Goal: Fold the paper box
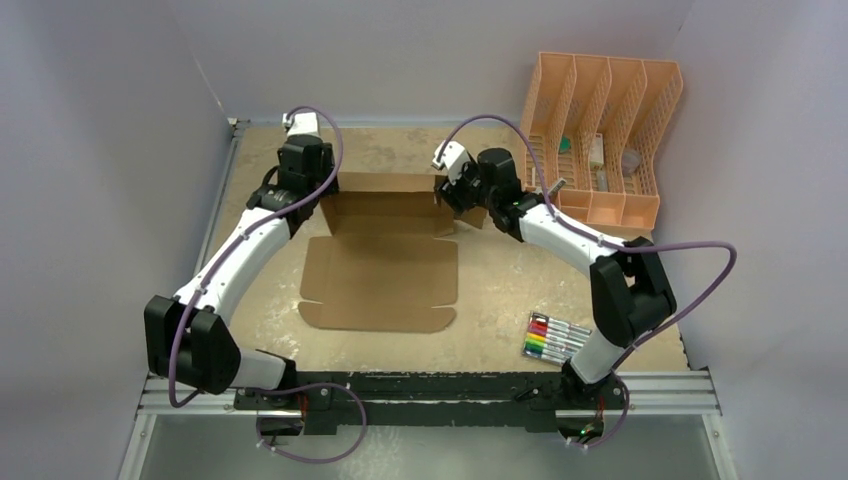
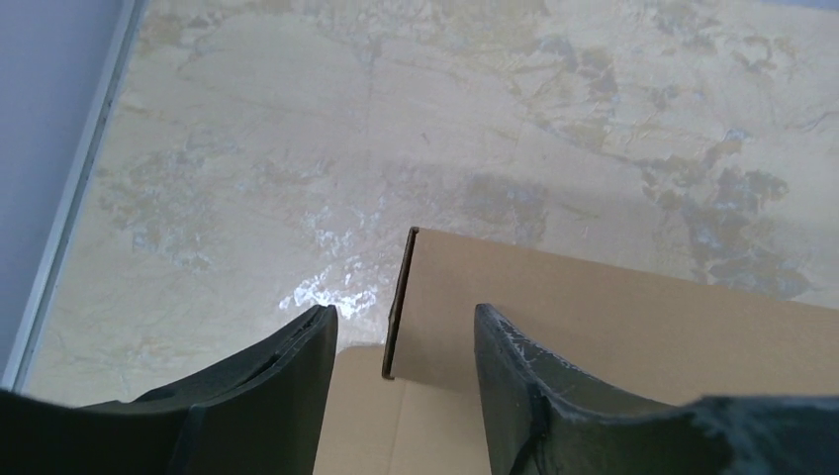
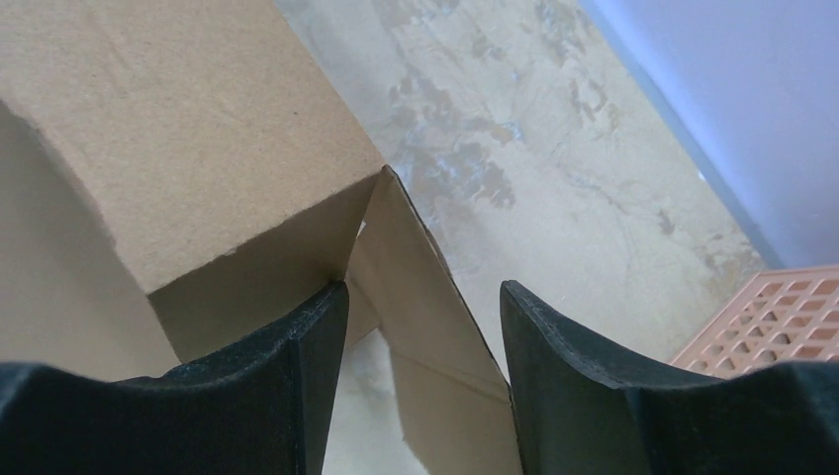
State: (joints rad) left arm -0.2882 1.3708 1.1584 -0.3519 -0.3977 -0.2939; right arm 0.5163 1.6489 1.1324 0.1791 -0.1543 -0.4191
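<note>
A: Nearest?
B: Set of markers [image 1: 555, 338], well short of right gripper [image 3: 423, 292].
A: The paper box [image 1: 385, 270]?
B: Between grippers. The left gripper [image 2: 401, 322] and the right are each part-open astride its raised edge, unclamped.
A: Farthest?
B: One peach organizer [image 1: 600, 130], beyond right gripper, small items inside.

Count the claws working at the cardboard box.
2. The left claw straddles a raised wall edge at the far-left corner of the paper box. The right claw straddles a flap at its far-right corner. Both are open, and no other claw is hidden.

organizer [image 1: 662, 110] contents too small to identify, paper box [image 3: 188, 129] cut off in wrist views
</note>
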